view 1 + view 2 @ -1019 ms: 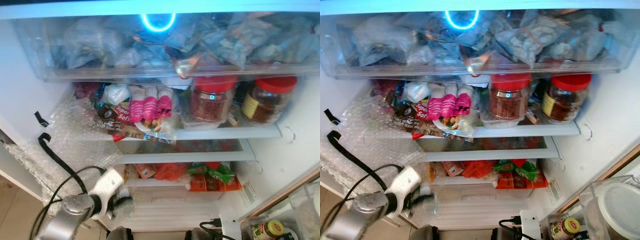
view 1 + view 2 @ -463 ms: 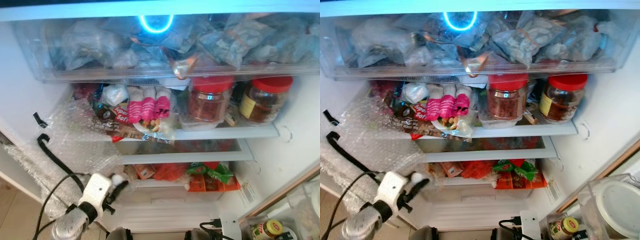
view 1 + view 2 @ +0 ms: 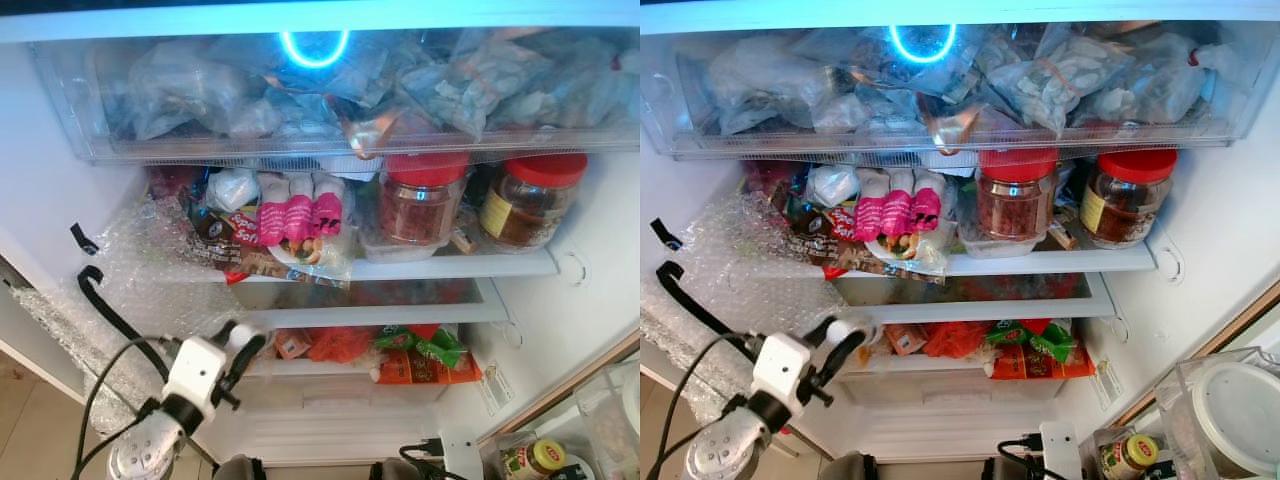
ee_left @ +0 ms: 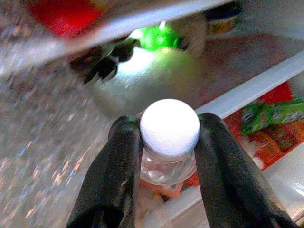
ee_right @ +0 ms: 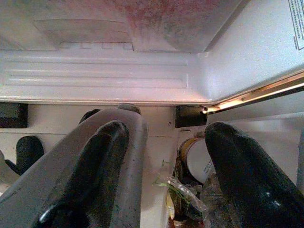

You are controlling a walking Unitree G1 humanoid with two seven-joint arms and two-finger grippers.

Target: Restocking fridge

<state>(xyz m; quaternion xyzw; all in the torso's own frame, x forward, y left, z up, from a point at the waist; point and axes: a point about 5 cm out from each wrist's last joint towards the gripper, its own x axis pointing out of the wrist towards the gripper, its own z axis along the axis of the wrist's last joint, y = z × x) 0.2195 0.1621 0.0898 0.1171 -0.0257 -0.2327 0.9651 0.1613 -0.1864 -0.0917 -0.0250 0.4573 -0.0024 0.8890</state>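
My left gripper (image 3: 243, 346) is shut on a small clear bottle with a white cap (image 4: 169, 128), held at the left front of the open fridge, level with the lower shelf (image 3: 380, 314). In the left wrist view the two black fingers (image 4: 116, 175) clamp the bottle's neck just below the cap. The bottle's white cap (image 3: 841, 329) points back toward the gripper, beside crinkled bubble wrap (image 3: 150, 270). My right gripper (image 5: 164, 156) hangs low with its fingers apart and nothing between them.
Two red-lidded jars (image 3: 425, 205) (image 3: 530, 198) and pink-wrapped packs (image 3: 298, 218) crowd the middle shelf. Bagged food fills the top drawer (image 3: 330, 90). Red and green packets (image 3: 420, 355) lie on the bottom level. A plastic container (image 3: 1230, 410) and small jar (image 3: 1127, 455) stand outside, lower right.
My left arm has risen and pushed forward, carrying the bottle from below the fridge's front up to the lower shelf's left end.
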